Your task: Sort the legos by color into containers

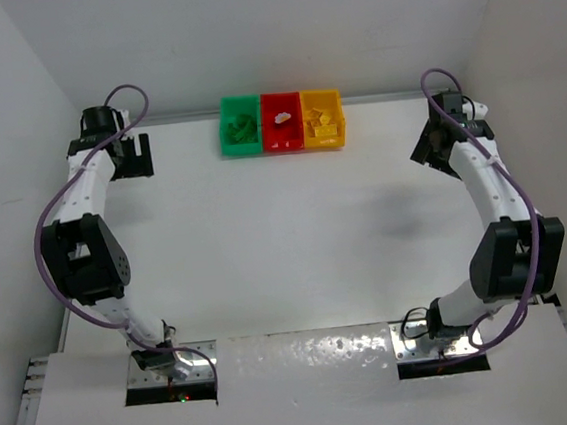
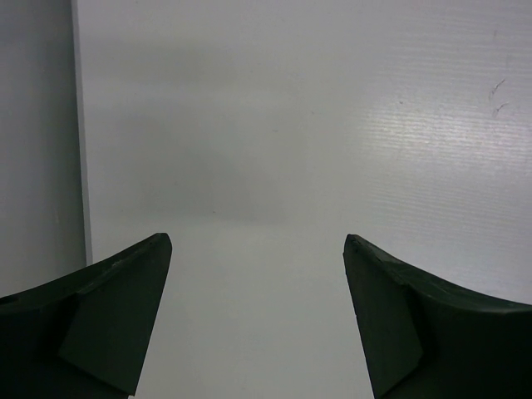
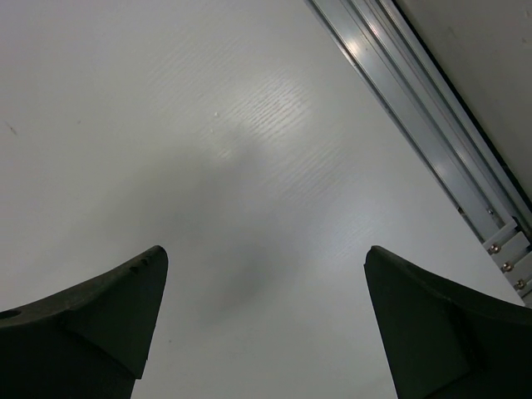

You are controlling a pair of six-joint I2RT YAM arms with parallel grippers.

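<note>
Left end effector [image 2: 256,241], right end effector [image 3: 266,249] agape, empty; containers [image 1: 283,145] with legos [image 1: 243,128] well apart, between them.

Green legos [image 1: 242,128]: a dark jumble in the green bin [image 1: 241,149], too small to count or tell apart.
Red bin [image 1: 283,146]: a pale patch [image 1: 282,118] inside, brick or glare, can't tell.
Yellow legos [image 1: 323,121]: they melt into the yellow bin [image 1: 324,143], number unreadable.
Left gripper [image 2: 258,249]: its fingers [image 2: 116,324] are cut off by the wrist view's bottom edge.
Right gripper [image 3: 266,258]: its fingers [image 3: 91,324] are cut off the same way.
Rail [image 3: 416,116]: runs out past the top and right edges.
</note>
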